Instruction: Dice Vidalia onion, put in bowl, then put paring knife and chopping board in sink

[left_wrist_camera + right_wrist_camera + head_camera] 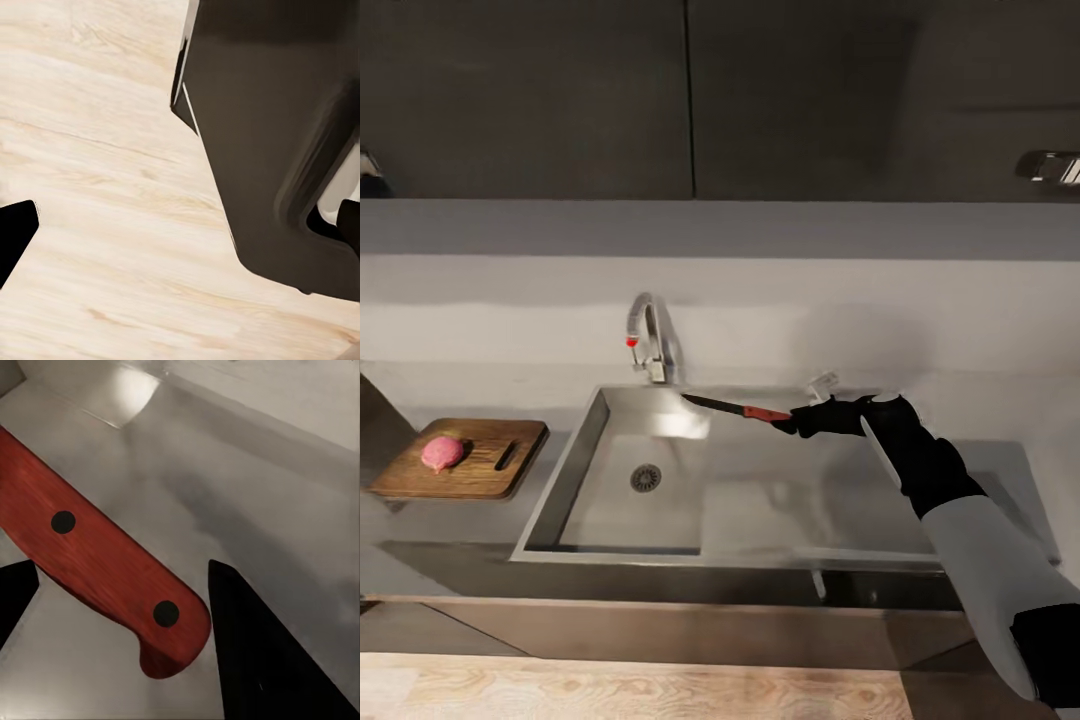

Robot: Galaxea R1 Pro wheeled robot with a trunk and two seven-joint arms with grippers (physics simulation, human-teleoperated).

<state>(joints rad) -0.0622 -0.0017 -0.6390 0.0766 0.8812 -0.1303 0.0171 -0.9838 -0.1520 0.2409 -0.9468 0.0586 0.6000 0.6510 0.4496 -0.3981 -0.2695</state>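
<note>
One gripper (792, 418), the right, was clamped on the knife (738, 407) by its red handle, the dark blade pointing left over the far side of the sink (560, 480), just right of the tap (650, 340). To do this step well, I judged, it should carry the knife left to the board (485, 470), blade level and clear of the tap. The onion (443, 452) lay whole on that board, left of the sink. The left gripper was open.

The onion (443, 452) lies on the board (480, 470), left of the sink (560, 480). My right gripper (792, 420) holds the knife (735, 407) over the sink's back edge.
</note>
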